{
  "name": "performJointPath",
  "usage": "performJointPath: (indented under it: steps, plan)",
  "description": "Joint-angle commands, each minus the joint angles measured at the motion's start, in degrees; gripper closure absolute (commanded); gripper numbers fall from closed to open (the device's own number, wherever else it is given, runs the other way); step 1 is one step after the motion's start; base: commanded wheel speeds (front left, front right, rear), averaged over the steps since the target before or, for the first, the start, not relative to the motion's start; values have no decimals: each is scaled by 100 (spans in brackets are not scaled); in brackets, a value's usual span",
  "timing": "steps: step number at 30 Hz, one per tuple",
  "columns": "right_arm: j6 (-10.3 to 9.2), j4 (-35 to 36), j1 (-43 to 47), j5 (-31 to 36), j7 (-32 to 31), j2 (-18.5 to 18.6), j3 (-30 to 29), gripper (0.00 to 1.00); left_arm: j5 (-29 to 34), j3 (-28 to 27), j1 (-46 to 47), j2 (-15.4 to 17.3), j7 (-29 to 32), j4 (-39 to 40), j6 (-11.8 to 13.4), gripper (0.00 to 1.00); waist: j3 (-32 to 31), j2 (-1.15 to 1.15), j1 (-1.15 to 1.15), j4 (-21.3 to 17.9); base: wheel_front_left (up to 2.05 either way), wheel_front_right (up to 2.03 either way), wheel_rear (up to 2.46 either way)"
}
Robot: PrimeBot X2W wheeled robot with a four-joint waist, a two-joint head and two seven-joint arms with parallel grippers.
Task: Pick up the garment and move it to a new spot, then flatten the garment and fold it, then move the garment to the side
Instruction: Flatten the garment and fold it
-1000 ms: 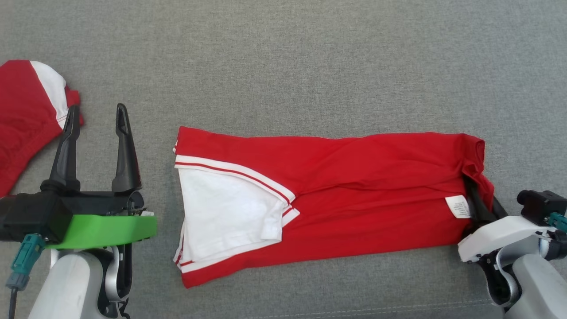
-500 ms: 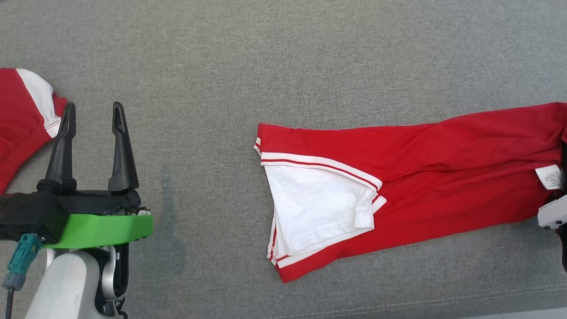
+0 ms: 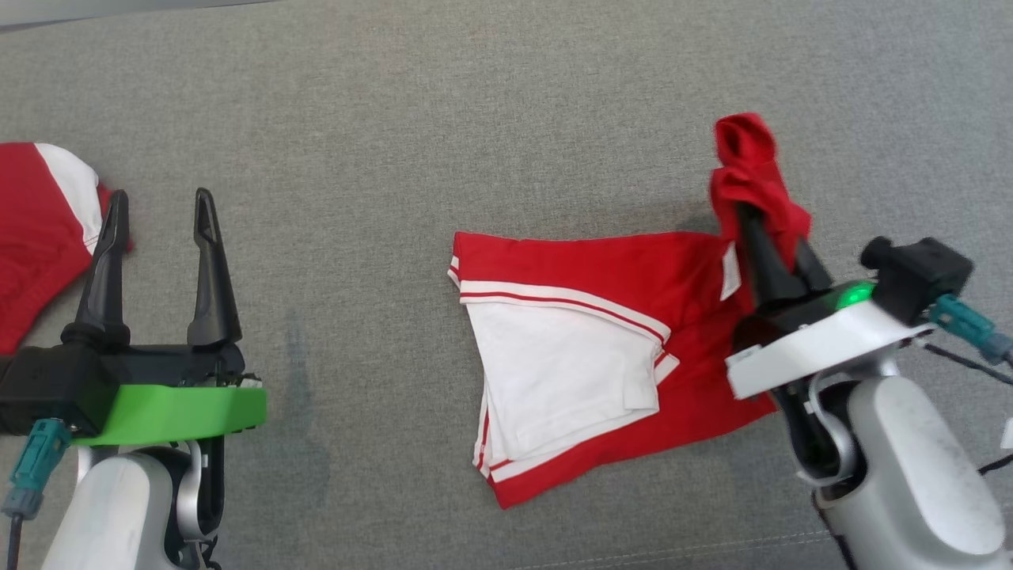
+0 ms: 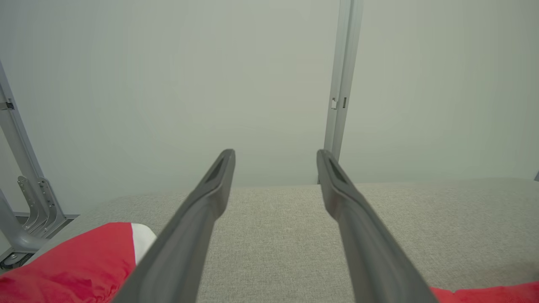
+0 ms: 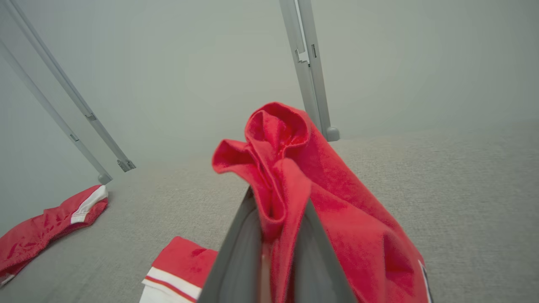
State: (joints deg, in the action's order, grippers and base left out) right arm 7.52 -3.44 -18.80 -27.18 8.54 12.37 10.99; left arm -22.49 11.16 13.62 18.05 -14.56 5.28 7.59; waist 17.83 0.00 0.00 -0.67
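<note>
Red knit jersey with a white panel and red-and-white striped trim: the garment (image 3: pixel 586 356) looks light and limp, with no stiffness of its own. Judgement: it will drape and stretch rather than hold shape, and it should drag rather than slide on the woven cover.

It lies right of centre on the grey cloth-covered counter (image 3: pixel 396 119). Most of it is flat in folded layers, with the right end bunched and lifted off the surface. The right pincer (image 3: pixel 772 237) is pressed together on that gathered wad, and red cloth spills over both fingers. In the right wrist view the wad curls into a soft tube above the tips. A white care label (image 3: pixel 730 269) hangs just beside the grip.

The left pincer (image 3: pixel 161 198) is spread wide with nothing in it, well apart from the garment.

A single-point pinch likely carries the weight fine, but the trailing end will swing and the loose white layers may slip out of the fold. The stitched trim or hem looks thicker and would probably be the firmer place to hold, ideally at two corners.

A second red-and-white piece (image 3: pixel 39 237) lies crumpled at the far left near the left pincer; cannot tell whether they touch
</note>
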Motion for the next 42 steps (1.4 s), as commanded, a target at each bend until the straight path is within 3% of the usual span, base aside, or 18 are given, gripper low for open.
performJointPath:
  steps: [1, 9, 18, 20, 25, 29, 35, 42]
  plan:
    - [-4, 184, 87, 53, -125, -276, 328, 100, -25, 17, -7, 11, 18, -5, 13, 0, -11, 0, 0, 49, 0, 0, 0]
    - [-4, -177, -11, -46, -54, -863, 1536, 100, -55, 167, 69, -82, 18, -84, -41, 0, 25, 0, 0, 237, 0, 0, 0]
    - [-3, -1143, -278, -346, 440, -934, 2242, 100, -24, 305, 194, -181, -12, -220, -83, 0, 134, 0, 0, 424, 0, 0, 0]
    - [-3, -1218, -386, -390, 506, -939, 2349, 0, -28, 305, 208, -182, -17, -235, -77, 0, 163, 0, 0, 418, 0, 0, 0]
    - [-3, -992, -549, -324, 620, -937, 2396, 0, -33, 253, 208, -157, -17, -257, -40, 0, 195, 0, 0, 343, 0, 0, 0]
    - [-3, -477, -460, -159, 665, -875, 2067, 0, -30, 203, 177, -127, -17, -240, -1, 0, 194, 0, 0, 242, 0, 0, 0]
    - [-3, 227, -197, 264, 665, -614, 815, 0, -36, 122, 77, -73, -22, -186, 76, 0, 170, 0, 0, 79, 0, 0, 0]
    - [-3, 441, 235, 692, 543, -177, -693, 0, -78, 27, -42, 3, -12, -129, 169, 0, 128, 0, 0, -64, 0, 0, 0]
